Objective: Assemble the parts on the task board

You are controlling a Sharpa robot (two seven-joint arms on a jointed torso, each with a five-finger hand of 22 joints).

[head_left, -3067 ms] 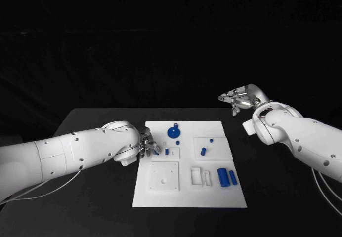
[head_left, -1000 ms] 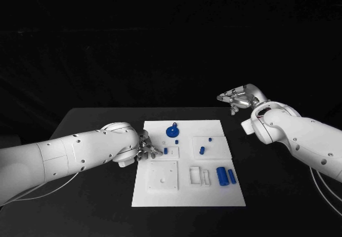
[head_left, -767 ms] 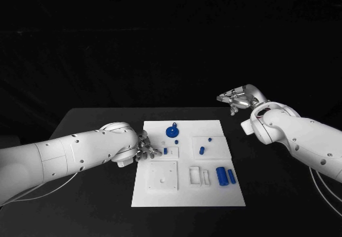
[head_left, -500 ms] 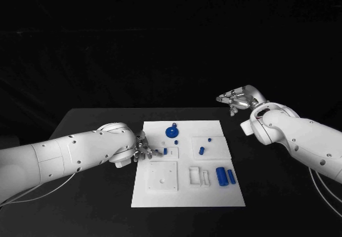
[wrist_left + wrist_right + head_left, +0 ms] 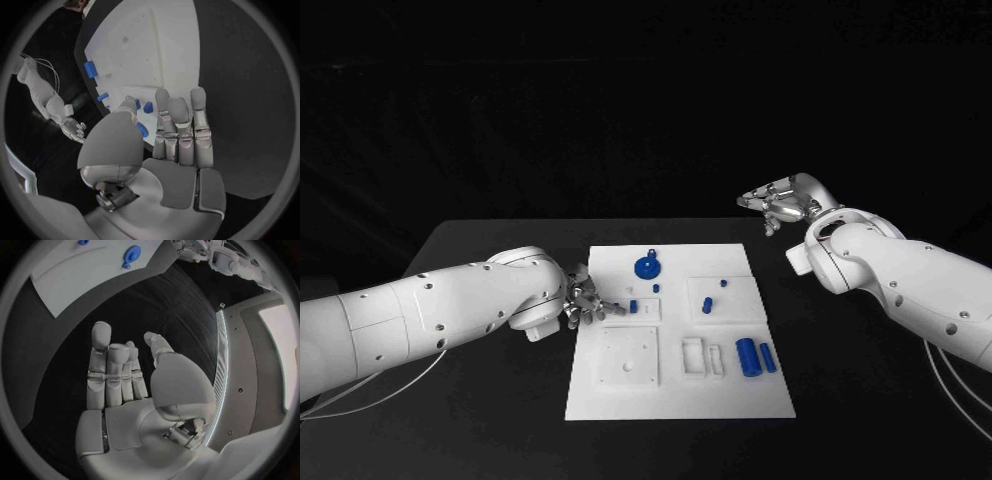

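Task board (image 5: 678,385) beside left hand (image 5: 587,301), blue parts (image 5: 756,356) apart, right hand (image 5: 785,203) raised

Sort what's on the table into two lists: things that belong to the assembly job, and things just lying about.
Belongs to the job:
- task board
- round blue part at the board's far end
- two blue cylinders near its right edge
- small blue parts in its middle
- left hand, at the board's left edge

Just lying about:
- nothing visible; the right hand is raised beyond the table's far right corner, holding nothing
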